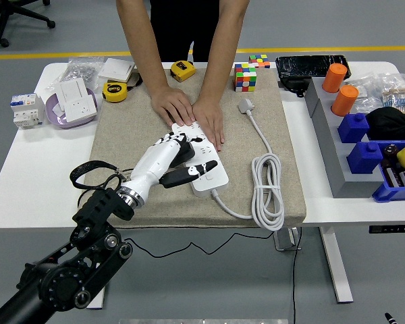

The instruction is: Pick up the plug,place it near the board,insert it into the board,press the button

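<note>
The robot's left hand (170, 154) reaches in from the lower left over the felt mat (121, 135), its white fingers curled around a black plug (184, 150) held right at the near-left side of the white power strip (201, 156). The strip's long axis runs diagonally, from the person's hands (192, 111) pinning its far end toward the mat's near edge, where its white cable (266, 192) leaves and loops toward the mat's near right corner. The plug sits on or just above the strip's upper face about midway along it, but whether its pins are already seated cannot be told from this view. The thumb (182, 175) lies stretched across the strip's upper face, pointing rightward close to the near end, where any button would likely sit. The right arm is out of sight, so the left hand alone is placed for what follows: pressing the plug straight down into the sockets.
</note>
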Available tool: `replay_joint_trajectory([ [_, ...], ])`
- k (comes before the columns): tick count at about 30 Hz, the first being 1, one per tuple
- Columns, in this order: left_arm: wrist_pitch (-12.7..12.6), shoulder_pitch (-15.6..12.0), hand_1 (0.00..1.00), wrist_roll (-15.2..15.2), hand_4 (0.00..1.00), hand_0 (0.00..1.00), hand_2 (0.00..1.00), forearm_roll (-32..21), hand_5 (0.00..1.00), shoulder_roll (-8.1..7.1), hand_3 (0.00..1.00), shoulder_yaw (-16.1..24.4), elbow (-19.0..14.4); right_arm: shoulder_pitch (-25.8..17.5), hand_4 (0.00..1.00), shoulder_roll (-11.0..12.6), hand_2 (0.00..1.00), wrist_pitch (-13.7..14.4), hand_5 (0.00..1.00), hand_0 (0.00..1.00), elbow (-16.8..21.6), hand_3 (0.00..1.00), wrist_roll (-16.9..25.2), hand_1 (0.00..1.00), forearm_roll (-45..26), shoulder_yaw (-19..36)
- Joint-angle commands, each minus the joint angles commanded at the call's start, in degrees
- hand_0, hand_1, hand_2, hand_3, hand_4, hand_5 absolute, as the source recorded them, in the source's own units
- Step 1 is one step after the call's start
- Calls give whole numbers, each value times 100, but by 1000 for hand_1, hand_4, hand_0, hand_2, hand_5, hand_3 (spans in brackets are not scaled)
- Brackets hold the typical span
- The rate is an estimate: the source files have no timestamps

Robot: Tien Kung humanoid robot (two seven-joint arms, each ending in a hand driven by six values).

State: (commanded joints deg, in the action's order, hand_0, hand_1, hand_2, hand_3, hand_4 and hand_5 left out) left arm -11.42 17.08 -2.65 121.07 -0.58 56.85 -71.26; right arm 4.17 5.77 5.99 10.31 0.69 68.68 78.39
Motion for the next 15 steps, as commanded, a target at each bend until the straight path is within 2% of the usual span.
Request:
replay_joint_trajectory([
  [6,105,55,969,-245,998,998,887,475,998,-68,794,61,201,6,998,-4,751,-1,937,759,0,800,12,765,-48,-33],
  [15,189,69,957,-311,998,998,880,500,998,-95,789,-14,388,8,998,2,751,1,937,759,0,800,11,765,-24,10],
])
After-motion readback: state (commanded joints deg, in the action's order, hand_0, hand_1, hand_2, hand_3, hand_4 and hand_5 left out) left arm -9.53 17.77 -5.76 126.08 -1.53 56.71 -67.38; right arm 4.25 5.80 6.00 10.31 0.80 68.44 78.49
